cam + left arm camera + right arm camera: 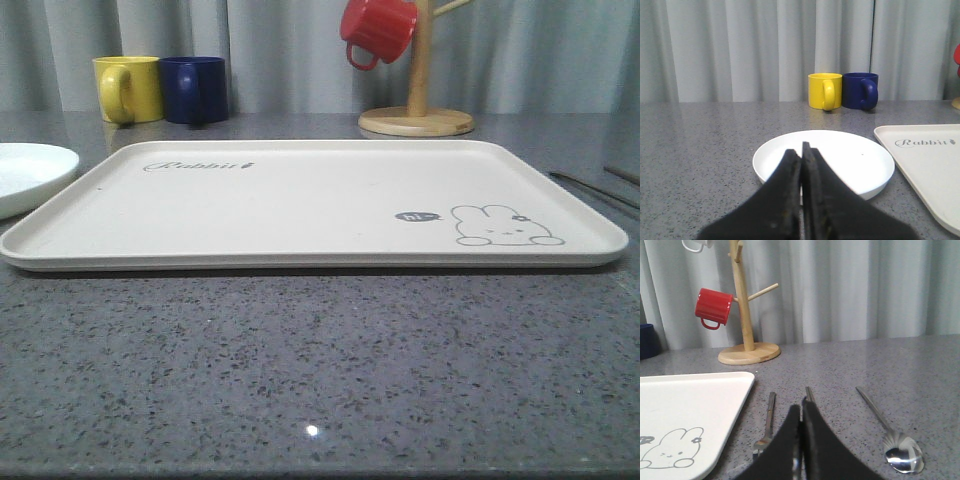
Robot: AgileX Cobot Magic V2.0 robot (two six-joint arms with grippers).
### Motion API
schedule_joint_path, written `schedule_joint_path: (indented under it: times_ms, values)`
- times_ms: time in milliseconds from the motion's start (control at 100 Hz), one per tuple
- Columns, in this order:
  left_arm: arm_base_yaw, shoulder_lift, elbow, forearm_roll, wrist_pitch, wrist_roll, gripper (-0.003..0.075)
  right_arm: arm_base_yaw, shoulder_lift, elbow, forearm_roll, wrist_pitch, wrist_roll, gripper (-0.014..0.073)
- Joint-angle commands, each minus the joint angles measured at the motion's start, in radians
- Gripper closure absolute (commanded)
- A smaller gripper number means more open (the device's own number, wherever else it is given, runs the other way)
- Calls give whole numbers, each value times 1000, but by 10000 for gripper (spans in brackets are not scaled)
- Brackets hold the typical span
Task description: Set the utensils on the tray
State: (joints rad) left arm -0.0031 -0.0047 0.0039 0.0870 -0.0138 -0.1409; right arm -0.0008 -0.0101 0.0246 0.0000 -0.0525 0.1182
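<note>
I judge nothing is placed yet: the tray (300,200) lies bare mid-tabletop (320,370), my left end effector (801,150) pressed together and empty in front of the plate (840,155) beside the tray's left edge, my right end effector (800,407) likewise pressed together over the cutlery on the tray's right. Next I must spread one and grasp something. I count one fork (767,425), one spoon (892,440), chopsticks (809,392) partly hidden, one plate, four mugs.

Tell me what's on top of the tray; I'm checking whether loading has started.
Nothing rests on the tray besides its printed rabbit and script. The fork and spoon lie on the counter beside it, the plate on the other side.
</note>
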Motion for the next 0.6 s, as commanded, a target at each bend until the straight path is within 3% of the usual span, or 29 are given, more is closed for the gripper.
schedule_joint_path:
  times_ms: [0, 340, 590]
  values:
    - [2, -33, 28, -3, -79, -7, 739, -6, -18, 3, 0, -84, -8, 662]
    - [2, -33, 8, -8, -62, -7, 739, -6, -18, 3, 0, -84, -8, 662]
    - [2, 20, -164, -146, 123, -7, 739, -6, -18, 3, 0, -84, -8, 662]
